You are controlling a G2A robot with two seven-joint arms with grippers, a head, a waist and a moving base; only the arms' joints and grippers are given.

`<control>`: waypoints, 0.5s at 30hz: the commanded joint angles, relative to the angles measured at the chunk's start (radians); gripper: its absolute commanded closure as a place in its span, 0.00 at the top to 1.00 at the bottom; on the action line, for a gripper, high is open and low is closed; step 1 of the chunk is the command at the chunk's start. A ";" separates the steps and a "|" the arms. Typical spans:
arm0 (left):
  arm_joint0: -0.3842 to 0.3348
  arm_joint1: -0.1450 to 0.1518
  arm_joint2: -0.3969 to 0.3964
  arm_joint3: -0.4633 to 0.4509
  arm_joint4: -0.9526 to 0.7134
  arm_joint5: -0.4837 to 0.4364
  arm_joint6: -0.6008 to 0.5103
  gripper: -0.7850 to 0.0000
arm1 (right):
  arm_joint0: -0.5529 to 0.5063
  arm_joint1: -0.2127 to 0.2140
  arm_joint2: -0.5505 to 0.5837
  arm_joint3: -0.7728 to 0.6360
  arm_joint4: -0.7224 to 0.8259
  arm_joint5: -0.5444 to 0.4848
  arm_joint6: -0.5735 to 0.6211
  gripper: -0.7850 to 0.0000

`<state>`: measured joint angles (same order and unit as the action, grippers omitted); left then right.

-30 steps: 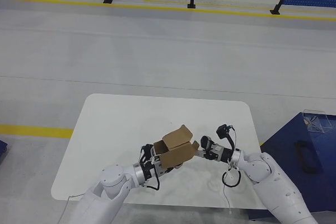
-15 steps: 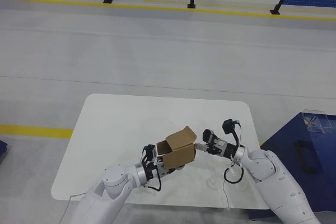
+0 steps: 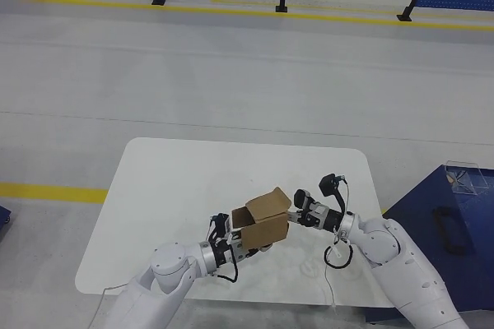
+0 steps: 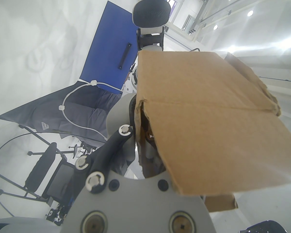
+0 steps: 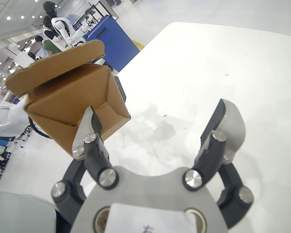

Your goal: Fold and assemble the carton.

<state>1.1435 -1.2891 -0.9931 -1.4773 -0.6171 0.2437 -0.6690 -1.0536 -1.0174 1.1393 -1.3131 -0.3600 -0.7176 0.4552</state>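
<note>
Left gripper (image 4: 138,132) pinches one wall of the carton (image 3: 259,220), keeping it off the table (image 3: 173,177), probably so the ends are reachable. Right gripper (image 5: 156,112) jaws spread, one finger (image 5: 83,132) against an end flap (image 5: 111,117), likely to fold it in. White table, blue cabinet (image 3: 457,222) beside it, pale floor (image 3: 230,74) with a yellow line (image 3: 41,192).

Pale grey floor (image 3: 230,74) with yellow lines (image 3: 41,192), blue cabinet (image 3: 457,247) beside white table (image 3: 173,181), ceiling lights (image 4: 250,13) overhead
</note>
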 commanded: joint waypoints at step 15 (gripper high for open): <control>0.001 -0.002 0.001 -0.001 -0.017 0.001 -0.015 0.00 | 0.008 -0.015 -0.030 0.020 0.014 0.007 -0.015 1.00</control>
<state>1.1447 -1.2908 -0.9922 -1.4786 -0.6332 0.2439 -0.6842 -1.0469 -1.0312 1.1124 -1.2940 -0.3436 -0.7111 0.4414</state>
